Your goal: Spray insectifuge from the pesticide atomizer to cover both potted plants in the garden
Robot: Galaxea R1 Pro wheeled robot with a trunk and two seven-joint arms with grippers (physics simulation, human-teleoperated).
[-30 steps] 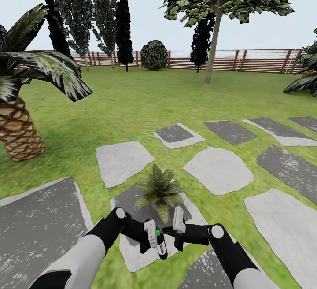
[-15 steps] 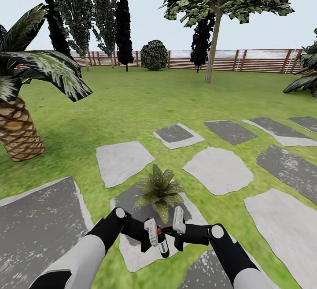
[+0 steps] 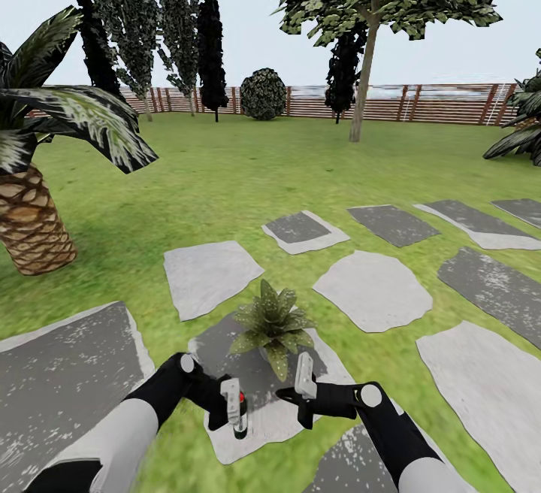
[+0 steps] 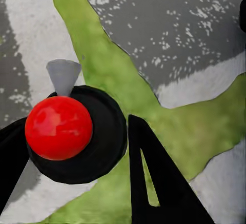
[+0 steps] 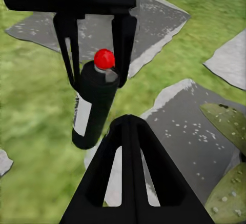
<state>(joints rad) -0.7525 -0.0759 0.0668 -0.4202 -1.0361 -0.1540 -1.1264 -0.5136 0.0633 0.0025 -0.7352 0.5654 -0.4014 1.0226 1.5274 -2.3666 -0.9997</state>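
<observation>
One left hand gripping atomizer, shifted left from potted plant, right hand closed empty.

Each arm is pale grey along the forearm, turning to glossy black near the wrist, with a round grey cap at the joint. The left gripper and right gripper carry light grey blocks and thin black triangular fingers with slotted openings.
</observation>
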